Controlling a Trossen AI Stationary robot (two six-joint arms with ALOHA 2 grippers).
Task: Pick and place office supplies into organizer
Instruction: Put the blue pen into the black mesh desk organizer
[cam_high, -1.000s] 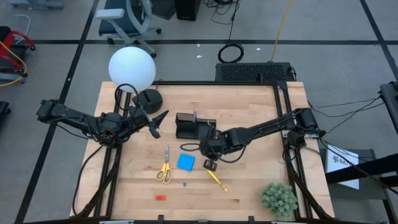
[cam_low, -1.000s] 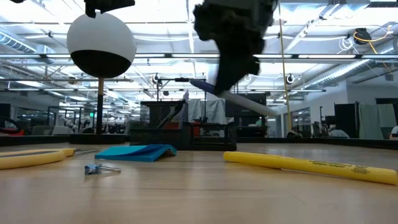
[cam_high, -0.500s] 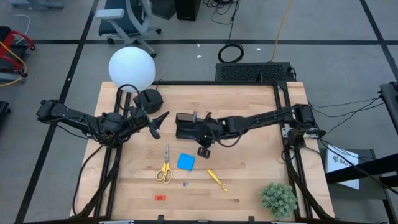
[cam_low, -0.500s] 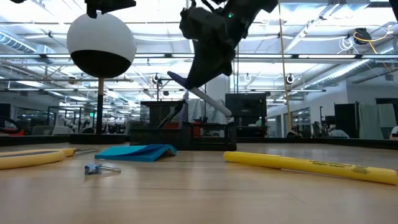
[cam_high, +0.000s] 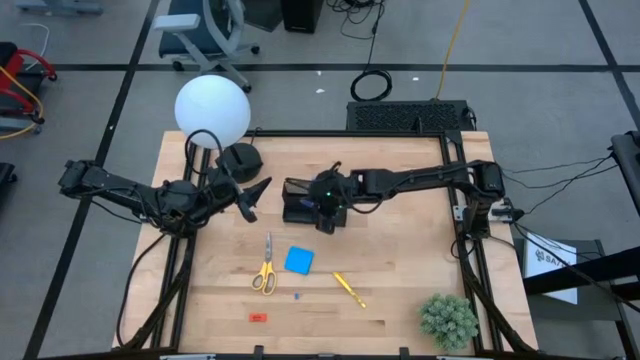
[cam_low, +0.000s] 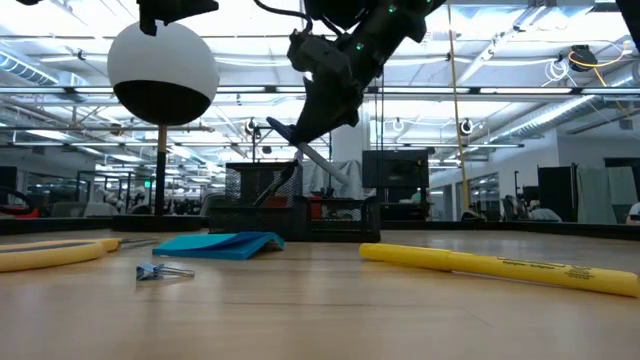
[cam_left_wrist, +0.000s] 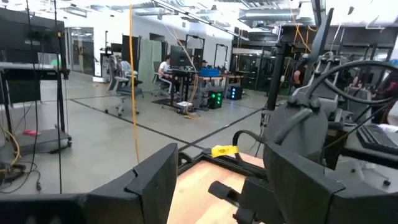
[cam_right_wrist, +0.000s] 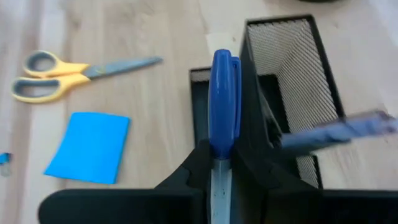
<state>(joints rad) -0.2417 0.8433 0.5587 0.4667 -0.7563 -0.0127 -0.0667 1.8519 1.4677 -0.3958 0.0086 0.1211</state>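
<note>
Blue pen (cam_right_wrist: 222, 99) pinched in right end effector (cam_high: 327, 206), carried from lower centre to above organizer (cam_high: 300, 203), ready for release.

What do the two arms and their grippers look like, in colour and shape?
Both arms are dark, slim and jointed, with black cables along them. The left gripper has two broad, flat, dark fingers. The right gripper is also black, and a small green light glows near its wrist.

Grey floor (cam_high: 520, 40), black tape lines, office chair (cam_high: 205, 30), ceiling lights.
</note>
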